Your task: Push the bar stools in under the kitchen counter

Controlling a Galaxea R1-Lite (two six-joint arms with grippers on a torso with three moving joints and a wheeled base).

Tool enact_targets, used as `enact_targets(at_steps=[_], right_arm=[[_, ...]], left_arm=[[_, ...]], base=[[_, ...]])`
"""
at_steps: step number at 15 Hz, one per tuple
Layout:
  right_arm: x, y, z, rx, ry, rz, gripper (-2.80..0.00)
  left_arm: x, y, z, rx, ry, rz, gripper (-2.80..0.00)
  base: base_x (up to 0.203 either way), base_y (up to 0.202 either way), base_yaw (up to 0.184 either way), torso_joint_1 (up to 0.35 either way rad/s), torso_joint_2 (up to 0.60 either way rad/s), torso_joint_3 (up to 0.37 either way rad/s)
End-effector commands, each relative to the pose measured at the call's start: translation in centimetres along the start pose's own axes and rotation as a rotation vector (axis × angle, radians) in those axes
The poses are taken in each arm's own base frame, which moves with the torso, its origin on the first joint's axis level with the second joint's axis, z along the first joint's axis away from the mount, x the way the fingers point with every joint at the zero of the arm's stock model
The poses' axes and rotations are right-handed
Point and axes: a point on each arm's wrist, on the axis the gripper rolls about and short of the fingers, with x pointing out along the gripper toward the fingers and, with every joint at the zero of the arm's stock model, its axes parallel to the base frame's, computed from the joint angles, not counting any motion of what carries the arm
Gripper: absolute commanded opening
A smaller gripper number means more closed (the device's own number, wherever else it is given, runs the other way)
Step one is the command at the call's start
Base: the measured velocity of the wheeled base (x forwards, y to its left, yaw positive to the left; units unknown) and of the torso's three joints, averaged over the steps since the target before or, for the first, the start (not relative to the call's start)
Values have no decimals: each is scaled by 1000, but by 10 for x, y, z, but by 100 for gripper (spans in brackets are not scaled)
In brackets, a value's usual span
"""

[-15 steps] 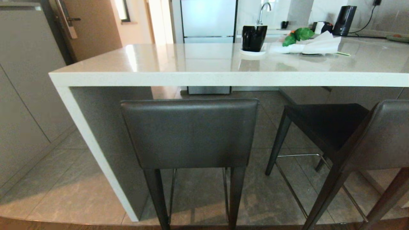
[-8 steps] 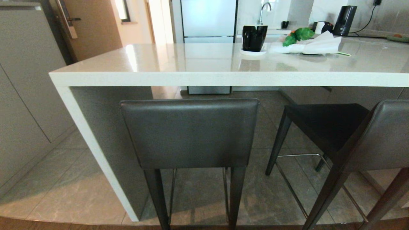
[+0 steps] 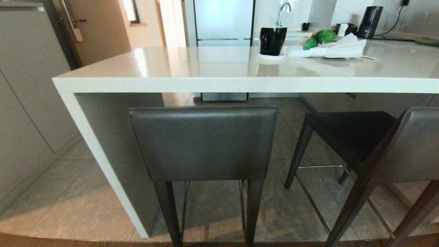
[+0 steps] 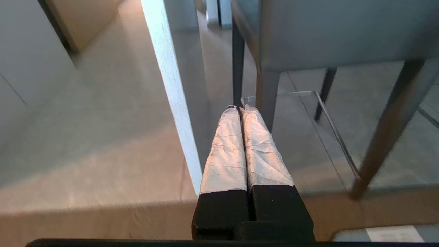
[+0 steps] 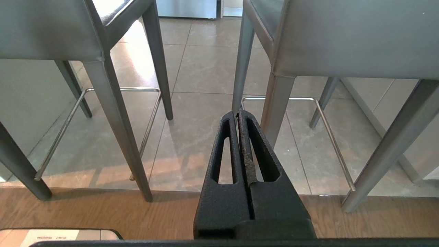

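While both arms hang low and out of the head view, the two stools stand at the front edge of the counter [image 3: 219, 84] with their backrests on the near side of it. The left stool [image 3: 204, 142] sits square-on at about six o'clock below the counter edge, its backrest facing the camera, just beside the white side leg [image 3: 99, 161] of the counter at its nine o'clock. The right stool [image 3: 374, 144] stands at three o'clock from the first, turned at an angle so its dark seat points toward ten o'clock and partly under the counter, with its backrest toward the frame's right edge.

The left gripper [image 4: 240, 109] has its two wrapped fingers pressed together, holding nothing. It hangs over the floor, apart from everything; the left stool's near leg [image 4: 265, 96] rises just past the fingertips at one o'clock, the backrest spreads from twelve to two o'clock, and the counter's side leg runs by at ten o'clock.

The right gripper [image 5: 237, 115] is likewise closed and empty, its black fingers meeting at the tips. The right stool's leg [image 5: 277, 103] stands just beyond the tips at one o'clock, with its backrest at two o'clock and its metal footrest [image 5: 329, 137] at three o'clock. The left stool fills ten o'clock, well apart.

On the counter at one o'clock rest a black mug [image 3: 272, 40] and a white cloth [image 3: 337, 48].
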Motion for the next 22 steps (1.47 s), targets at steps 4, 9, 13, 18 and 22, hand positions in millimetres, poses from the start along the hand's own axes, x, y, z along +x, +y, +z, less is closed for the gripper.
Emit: enact_targets(at_steps=[4,9,13,18,22], right_arm=[[0,0,0,27,2,-8,-280],[0,0,0,52,0,-12,-280],[0,0,0,52,0,-17,-280],[0,0,0,37,1,-12,-280],[0,0,0,-1,0,-5,-280]], left_arm=[[-2,0,2,-116,35,10,-280],[-2,1,2,-80,32,52,-280],[-2,0,3,-18,34,-18,-280],[-4,0,-4,84,125,16,-280],[-2,0,-4,-13,88,15,-280]], base=[[0,0,0,0,0,0],[0,0,0,0,0,0],[0,0,0,0,0,0],[0,0,0,0,0,0],[0,0,0,0,0,0]])
